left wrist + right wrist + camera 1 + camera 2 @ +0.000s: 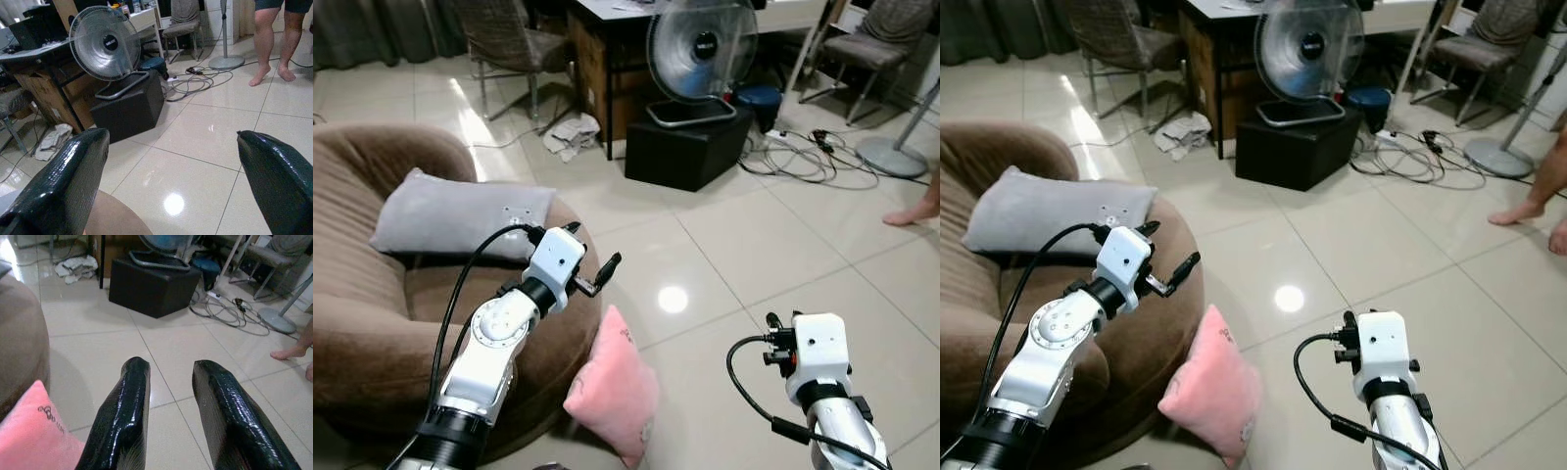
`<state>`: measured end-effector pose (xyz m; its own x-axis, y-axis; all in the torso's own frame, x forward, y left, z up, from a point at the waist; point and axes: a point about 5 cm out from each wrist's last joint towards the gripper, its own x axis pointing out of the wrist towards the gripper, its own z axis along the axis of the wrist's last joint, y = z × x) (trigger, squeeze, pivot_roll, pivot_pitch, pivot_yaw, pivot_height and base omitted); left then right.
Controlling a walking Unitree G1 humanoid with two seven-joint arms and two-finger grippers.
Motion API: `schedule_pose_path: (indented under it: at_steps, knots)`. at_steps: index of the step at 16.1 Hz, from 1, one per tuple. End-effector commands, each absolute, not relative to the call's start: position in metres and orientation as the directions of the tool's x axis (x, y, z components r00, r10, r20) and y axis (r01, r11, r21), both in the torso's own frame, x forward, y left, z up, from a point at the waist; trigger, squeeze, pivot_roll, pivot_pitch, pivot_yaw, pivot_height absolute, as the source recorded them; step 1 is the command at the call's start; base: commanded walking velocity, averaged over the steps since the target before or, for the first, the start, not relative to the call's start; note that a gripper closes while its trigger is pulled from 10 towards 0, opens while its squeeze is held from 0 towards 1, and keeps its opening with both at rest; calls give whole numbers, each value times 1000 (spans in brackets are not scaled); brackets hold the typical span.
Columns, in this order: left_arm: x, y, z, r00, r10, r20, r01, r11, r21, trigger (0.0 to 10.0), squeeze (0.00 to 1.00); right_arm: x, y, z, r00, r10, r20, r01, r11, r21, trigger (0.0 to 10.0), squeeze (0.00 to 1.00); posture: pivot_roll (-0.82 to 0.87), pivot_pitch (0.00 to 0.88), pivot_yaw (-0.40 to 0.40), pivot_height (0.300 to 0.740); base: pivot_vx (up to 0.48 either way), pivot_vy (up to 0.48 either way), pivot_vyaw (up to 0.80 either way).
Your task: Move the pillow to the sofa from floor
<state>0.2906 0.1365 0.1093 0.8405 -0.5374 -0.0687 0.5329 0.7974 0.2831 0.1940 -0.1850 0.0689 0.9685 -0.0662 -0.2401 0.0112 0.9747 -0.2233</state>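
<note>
Pink pillow [612, 387] on the tiled floor [754, 245], leaning against the front edge of the brown sofa [372, 323], one corner up. Small dark print near that corner (visible in the right wrist view too). Not yet on the sofa.

Left gripper [592, 259] raised over the sofa's front rim, above the pink pillow and apart from it, fingers [63, 181] spread wide with nothing between them. Black cable looping from the wrist back over the sofa seat.

Right gripper [168, 416] out over bare tile, to the side of the pink pillow away from the sofa, near it but not touching. Fingers narrowly parted, holding nothing.

Grey pillow [460, 215] lying on the sofa, behind the left gripper.

Beyond the sofa, across the floor: black box [685, 147] with a standing fan [700, 49] on top, a wooden desk [607, 59] just behind, a crumpled cloth [570, 132] beside the desk leg, a tangle of cables [803, 157] past the box. A person's bare foot [913, 211] on the tile farther out from the sofa.
</note>
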Motion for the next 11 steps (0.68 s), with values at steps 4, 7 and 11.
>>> schedule_pose_path:
  at_steps: [4, 7, 11]
  knots:
    - [290, 137, 112, 840, -540, -52, 532, 799, 280, 10000, 0, 198, -183, 72, 975, -32, -218, -20, 973, -231, 10000, 0, -53, 1, -31, 736, 370, 0, 0]
    - [290, 137, 113, 839, -542, -47, 532, 800, 276, 10000, 0, 199, -183, 70, 973, -33, -229, -21, 973, -231, 10000, 0, -55, 5, -32, 736, 345, 0, 0]
    - [288, 138, 111, 835, -548, -45, 538, 797, 275, 10000, 0, 197, -183, 68, 969, -34, -245, -22, 975, -220, 10000, 0, -58, 10, -30, 731, 0, 0, 0]
